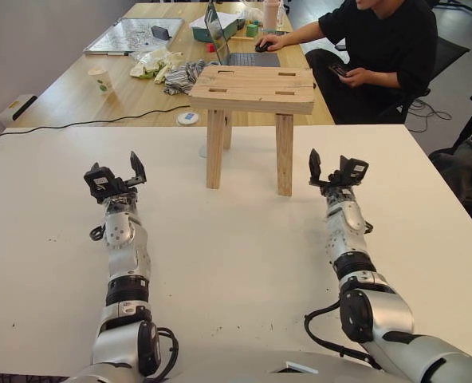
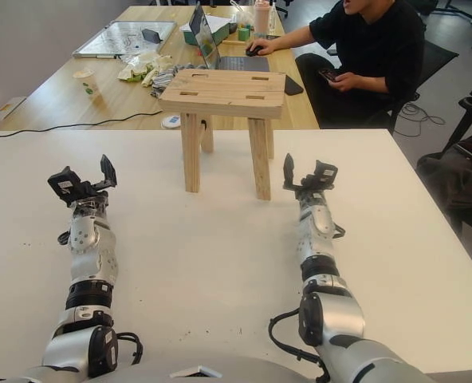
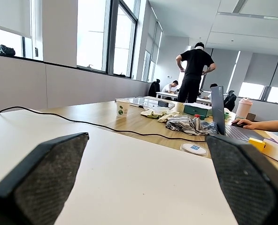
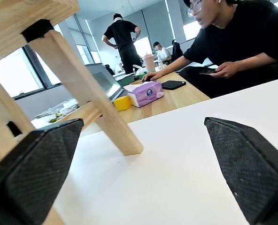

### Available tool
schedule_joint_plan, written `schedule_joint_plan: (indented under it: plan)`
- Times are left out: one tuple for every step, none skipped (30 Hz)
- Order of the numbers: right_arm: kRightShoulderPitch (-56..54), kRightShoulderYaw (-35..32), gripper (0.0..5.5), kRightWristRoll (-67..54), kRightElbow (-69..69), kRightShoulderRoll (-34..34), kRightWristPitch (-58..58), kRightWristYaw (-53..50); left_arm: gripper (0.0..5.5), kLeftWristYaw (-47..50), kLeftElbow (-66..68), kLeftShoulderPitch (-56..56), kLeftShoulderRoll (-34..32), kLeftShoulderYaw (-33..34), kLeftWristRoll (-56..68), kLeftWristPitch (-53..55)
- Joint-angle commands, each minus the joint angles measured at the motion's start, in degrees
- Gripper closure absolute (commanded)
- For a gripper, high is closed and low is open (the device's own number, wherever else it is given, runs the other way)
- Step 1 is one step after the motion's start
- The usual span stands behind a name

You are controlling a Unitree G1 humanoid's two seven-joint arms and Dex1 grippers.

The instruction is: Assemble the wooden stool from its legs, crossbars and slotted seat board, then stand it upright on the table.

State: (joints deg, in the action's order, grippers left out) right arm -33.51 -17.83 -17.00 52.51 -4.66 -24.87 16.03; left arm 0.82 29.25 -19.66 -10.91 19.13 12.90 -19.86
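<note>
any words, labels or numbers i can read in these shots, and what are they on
No text here can be read.
paper cup: a green mark, too small to read.
round white disc: a blue label, too blurred to read.
purple tissue pack: print on its side, too blurred to read.
stool: bare wood, no print to be seen.

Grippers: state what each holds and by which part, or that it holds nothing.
Nothing is held. The left gripper and right gripper are open and empty, either side of the standing stool.
</note>
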Motion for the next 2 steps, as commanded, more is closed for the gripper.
schedule_joint_plan:
  plan:
    - [-2.45, -0.48, 0.75, -0.18, 1.84, -0.65, 0.68, -0.57, 0.93, 0.10, 1.97, -1.40, -0.26, 0.17, -0.52, -0.61]
    - [-2.64, -0.67, 0.75, -0.39, 2.18, -0.62, 0.89, -0.72, 0.93, -0.11, 2.24, -1.57, -0.22, 0.02, -0.69, -0.85]
